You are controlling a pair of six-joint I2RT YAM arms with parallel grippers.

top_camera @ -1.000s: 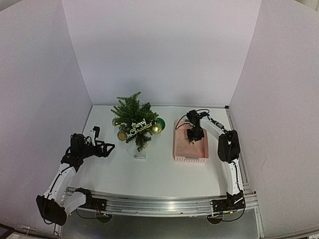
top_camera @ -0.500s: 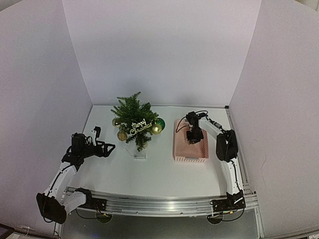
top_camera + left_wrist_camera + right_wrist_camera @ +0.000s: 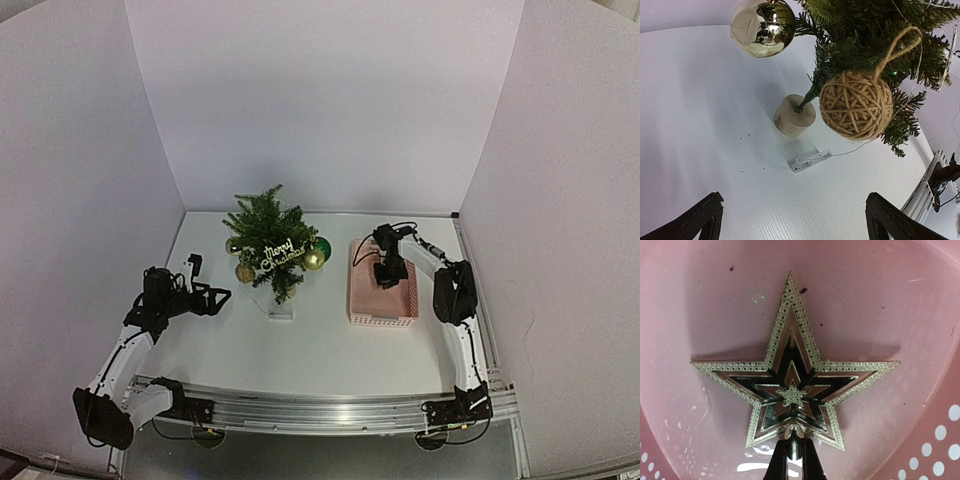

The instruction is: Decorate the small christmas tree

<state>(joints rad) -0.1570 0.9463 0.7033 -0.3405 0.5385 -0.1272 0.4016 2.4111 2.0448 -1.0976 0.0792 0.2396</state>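
Observation:
The small christmas tree (image 3: 266, 232) stands at the back left of the table on a pale wooden base (image 3: 794, 115). It carries a twine ball (image 3: 856, 104), gold baubles (image 3: 762, 22) and a "Merry Christmas" sign (image 3: 283, 251). My left gripper (image 3: 222, 297) hovers open to the tree's left and holds nothing; in the left wrist view the gripper (image 3: 792, 200) faces the base. My right gripper (image 3: 390, 272) is down inside the pink basket (image 3: 383, 320). In the right wrist view this gripper (image 3: 794, 447) is shut on the bottom stem of a silver star topper (image 3: 792, 375) lying on the basket floor (image 3: 880, 300).
A clear battery box (image 3: 811, 161) with a thin wire lies on the table in front of the tree base. A green bauble (image 3: 323, 247) hangs on the tree's right side. White walls enclose the table on three sides.
The right gripper's jaws have closed onto the star's stem inside the basket. The left arm has not moved.

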